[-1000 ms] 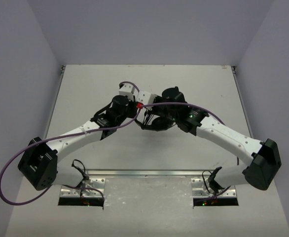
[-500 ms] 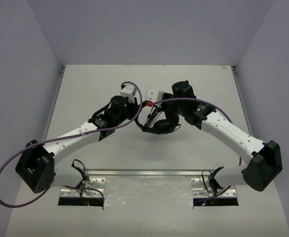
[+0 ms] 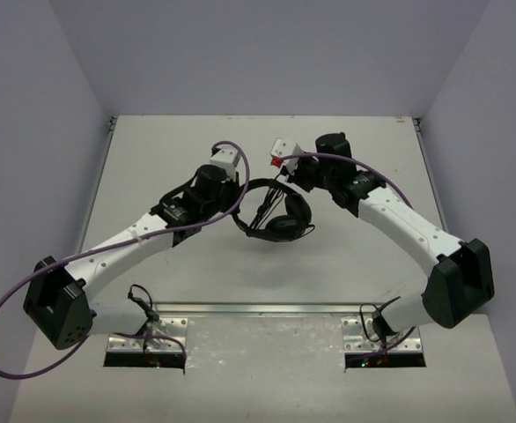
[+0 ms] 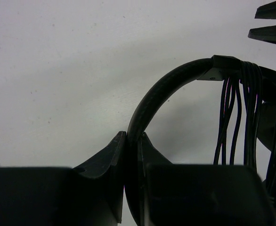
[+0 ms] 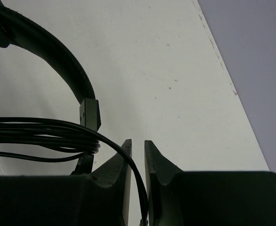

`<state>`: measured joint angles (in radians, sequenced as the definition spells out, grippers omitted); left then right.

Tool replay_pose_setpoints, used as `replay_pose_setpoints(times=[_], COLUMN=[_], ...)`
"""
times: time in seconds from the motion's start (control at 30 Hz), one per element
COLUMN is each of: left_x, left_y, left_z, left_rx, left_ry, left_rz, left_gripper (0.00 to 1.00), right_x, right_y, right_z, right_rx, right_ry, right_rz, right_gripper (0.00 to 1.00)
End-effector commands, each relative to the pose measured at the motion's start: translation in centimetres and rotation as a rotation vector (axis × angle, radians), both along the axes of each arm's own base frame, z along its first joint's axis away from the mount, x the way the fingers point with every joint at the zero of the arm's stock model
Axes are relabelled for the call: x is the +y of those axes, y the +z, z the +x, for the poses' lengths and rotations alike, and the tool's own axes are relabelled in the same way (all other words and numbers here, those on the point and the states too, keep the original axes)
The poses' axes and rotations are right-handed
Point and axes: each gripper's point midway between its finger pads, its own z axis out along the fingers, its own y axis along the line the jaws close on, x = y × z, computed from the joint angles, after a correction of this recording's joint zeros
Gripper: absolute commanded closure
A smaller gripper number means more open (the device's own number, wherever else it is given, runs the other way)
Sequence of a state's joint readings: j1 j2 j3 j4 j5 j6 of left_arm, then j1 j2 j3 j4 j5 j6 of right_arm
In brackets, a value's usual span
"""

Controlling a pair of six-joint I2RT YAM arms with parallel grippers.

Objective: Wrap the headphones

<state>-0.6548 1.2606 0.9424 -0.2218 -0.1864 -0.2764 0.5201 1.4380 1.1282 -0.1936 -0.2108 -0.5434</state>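
The black headphones (image 3: 280,225) hang above the table's middle, headband arching up to the left. My left gripper (image 3: 239,205) is shut on the headband (image 4: 162,89); in the left wrist view my left gripper (image 4: 132,138) pinches the band edge-on. The thin black cable (image 4: 241,108) runs in several turns round the headband near its slider. My right gripper (image 3: 286,174) is just behind the headphones. In the right wrist view my right gripper (image 5: 138,146) is shut on a strand of the cable (image 5: 137,183), which leads from the wound bundle (image 5: 44,132) beside the headband (image 5: 48,52).
Purple robot cables (image 3: 232,150) loop over both wrists. The table's right edge (image 5: 223,70) meets the grey wall. Metal base plates (image 3: 267,330) sit at the near edge. The right gripper's fingertips (image 4: 270,32) show at the top right of the left wrist view.
My right arm has drawn back and to the right, away from above the headphones, with the cable in its jaws. My left arm has shifted slightly left, still holding the headband. The earcups now show.
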Motion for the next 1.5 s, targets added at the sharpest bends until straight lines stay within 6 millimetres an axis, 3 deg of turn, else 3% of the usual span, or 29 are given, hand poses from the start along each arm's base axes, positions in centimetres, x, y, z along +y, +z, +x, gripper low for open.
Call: replay_pose_setpoints(times=[0.0,0.27,0.43,0.63,0.67,0.73,0.77,0.9,1.0,1.07,1.1,1.13,1.17,1.2,1.23,1.3,1.47], left_x=[-0.6,-0.2,-0.5,-0.9,-0.9,-0.2,0.0,1.0,1.1,1.0,0.8,0.8,0.6,0.2,-0.3,-1.2,-5.4], left_y=[4.9,8.7,10.7,11.2,11.3,10.9,10.8,9.8,8.7,6.3,6.1,5.5,4.2,4.0,3.5,1.7,-2.3], left_z=[0.8,1.9,3.0,4.1,4.3,5.4,6.1,7.6,8.0,8.0,8.1,8.3,8.4,8.2,7.7,7.1,4.5], left_rx=[-0.107,-0.2,-0.278,-0.287,-0.289,-0.276,-0.279,-0.232,-0.215,-0.155,-0.147,-0.13,-0.1,-0.095,-0.077,-0.026,0.007], left_ry=[-0.038,-0.225,-0.328,-0.49,-0.506,-0.508,-0.524,-0.551,-0.62,-0.673,-0.691,-0.696,-0.717,-0.757,-0.799,-0.862,-0.994], left_rz=[-0.057,-0.155,-0.099,-0.101,-0.106,-0.105,-0.087,-0.043,-0.047,-0.026,-0.022,-0.023,-0.037,-0.05,-0.077,-0.123,-0.108], left_gripper=[1.0,1.0,1.0,1.0,1.0,1.0,1.0,1.0,1.0,1.0,1.0,1.0,1.0,1.0,1.0,1.0,1.0], right_x=[-0.6,-1.8,-0.5,1.1,1.1,1.1,0.8,-1.2,-4.3,-7.5,-8.8,-10.4,-12.6,-13.9,-15.1,-15.9,-15.5], right_y=[3.1,1.3,0.5,0.0,-1.1,-1.3,-2.6,-4.6,-6.1,-6.0,-6.4,-6.3,-5.2,-5.9,-4.9,-4.1,-0.9], right_z=[2.4,4.0,2.9,1.1,0.5,0.3,-0.2,-0.1,0.5,1.3,1.2,1.3,1.6,0.7,0.7,-1.2,-4.7], right_rx=[-0.057,-0.014,0.027,0.122,0.151,0.164,0.201,0.248,0.329,0.32,0.329,0.317,0.276,0.321,0.315,0.349,0.34], right_ry=[-0.066,-0.128,-0.086,-0.037,-0.035,-0.05,-0.07,-0.163,-0.32,-0.489,-0.567,-0.648,-0.784,-0.864,-0.916,-0.956,-0.904], right_rz=[0.132,0.157,0.24,0.365,0.37,0.41,0.417,0.472,0.547,0.577,0.57,0.573,0.609,0.595,0.618,0.614,0.665], right_gripper=[0.84,0.82,0.75,0.62,0.61,0.6,0.59,0.56,0.55,0.51,0.48,0.32,0.26,0.22,0.16,0.03,0.01])
